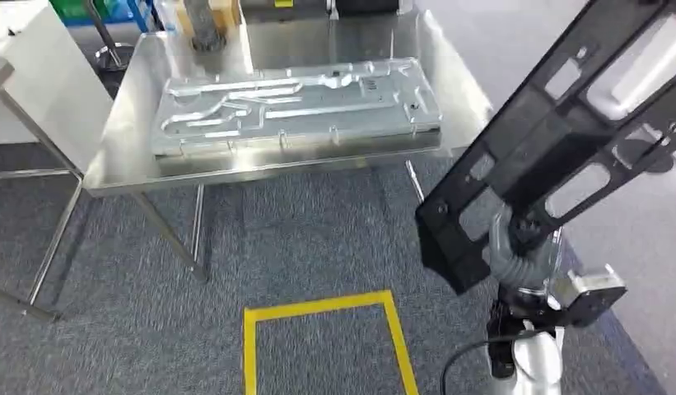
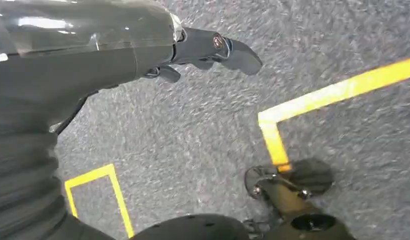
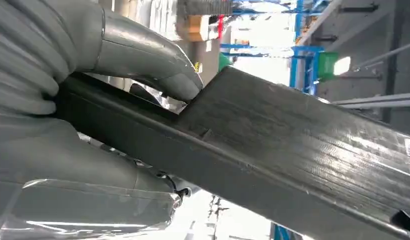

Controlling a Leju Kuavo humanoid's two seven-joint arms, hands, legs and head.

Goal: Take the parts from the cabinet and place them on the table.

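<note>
My right hand (image 1: 515, 251) grips a long black frame part (image 1: 565, 123) with cut-out openings, holding it tilted up over the floor to the right of the steel table (image 1: 120, 156). The right wrist view shows the thumb (image 3: 148, 57) pressed on the black part's (image 3: 292, 145) edge. A large silver stamped panel (image 1: 297, 103) lies flat on the table. My left hand (image 2: 203, 50) hangs over the grey carpet with its fingers extended and nothing in it.
Yellow tape (image 1: 318, 317) marks a rectangle on the carpet in front of the table. A white cabinet (image 1: 38, 74) stands at the left. A grey cylinder (image 1: 204, 25) stands at the table's far edge. Smooth grey floor lies to the right.
</note>
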